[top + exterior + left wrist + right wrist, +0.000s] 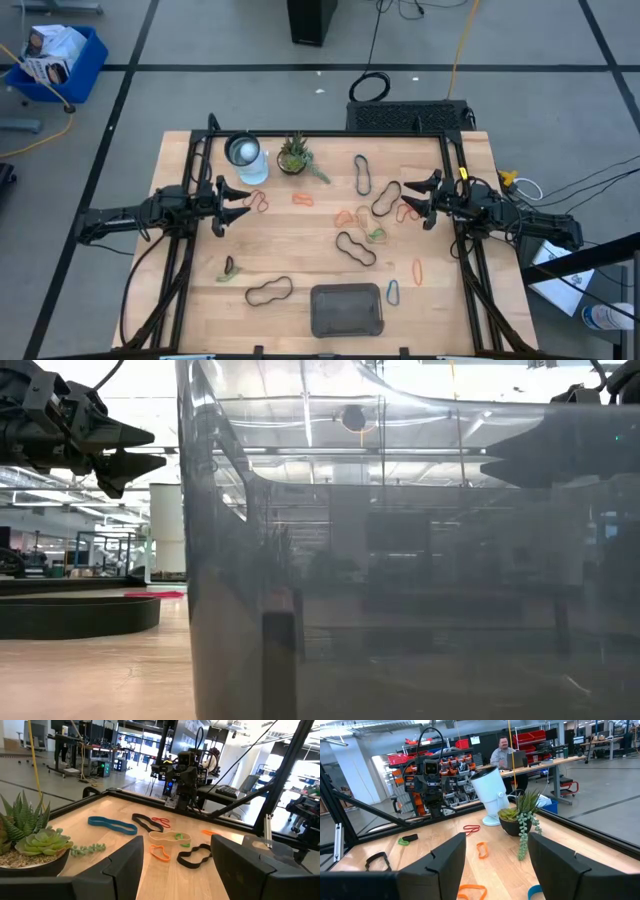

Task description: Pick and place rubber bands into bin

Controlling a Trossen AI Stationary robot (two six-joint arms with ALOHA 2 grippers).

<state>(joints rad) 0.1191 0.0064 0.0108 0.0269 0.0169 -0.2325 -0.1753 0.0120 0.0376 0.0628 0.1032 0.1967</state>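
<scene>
Several rubber bands lie loose on the wooden table (180,300): wavy black ones (268,291) (355,248) (386,197), orange ones (302,199) (347,216), blue ones (361,174) (393,292), a tan one (375,234) and a green one (229,269). The dark grey bin (347,309) stands at the near edge and fills most of the low view (400,590). My left gripper (238,196) is open above the table's left side. My right gripper (412,198) is open above the right side. Both are empty.
A potted succulent (294,156) and a white lamp (245,153) stand at the far left centre. A black frame (200,160) runs along the table's left, far and right sides. A person (501,751) sits in the room beyond.
</scene>
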